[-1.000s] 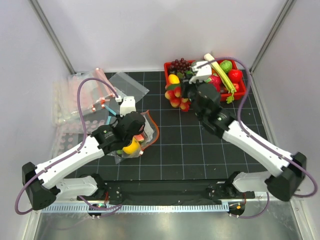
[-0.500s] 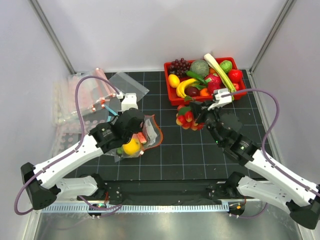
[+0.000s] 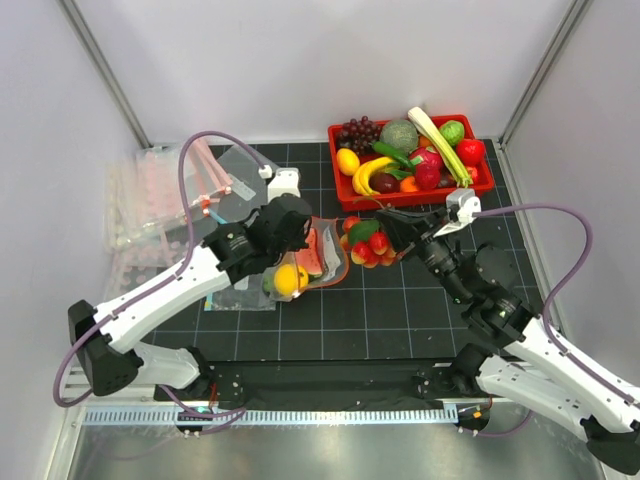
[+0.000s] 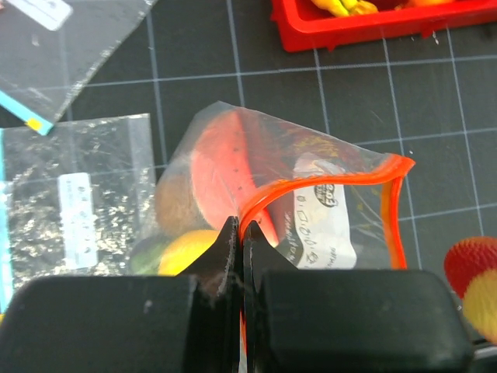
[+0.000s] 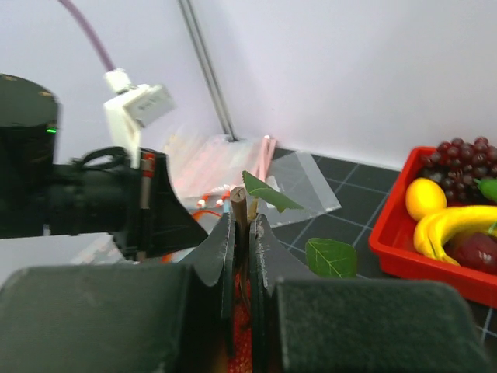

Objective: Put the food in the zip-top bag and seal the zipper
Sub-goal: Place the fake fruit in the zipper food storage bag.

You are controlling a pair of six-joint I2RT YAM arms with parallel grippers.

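The zip-top bag point(image 3: 325, 262) lies left of centre with its mouth open toward the right. Inside it are a red watermelon wedge point(image 4: 221, 167) and a yellow round fruit point(image 3: 290, 279). My left gripper point(image 3: 303, 238) is shut on the red-orange zipper point(image 4: 326, 183) at the mouth's near-left end, its jaws point(image 4: 242, 227) pinching the strip. My right gripper point(image 3: 388, 236) is shut on the brown stem point(image 5: 239, 203) of a leafy bunch of red-and-yellow fruit point(image 3: 365, 244). The bunch hangs just right of the bag's mouth. The bunch's edge point(image 4: 474, 272) shows at the lower right of the left wrist view.
A red basket point(image 3: 420, 201) at the back right holds a grape bunch point(image 3: 358, 131), a banana, a celery stalk point(image 3: 440, 146) and other toy produce. Spare clear bags with pink strips point(image 3: 150, 195) lie at the far left. Another flat clear bag point(image 4: 74, 206) lies beside the held one.
My right arm has carried the fruit bunch from the basket's front edge to the bag's mouth. My left arm has shifted the bag to the right, still gripping the zipper.
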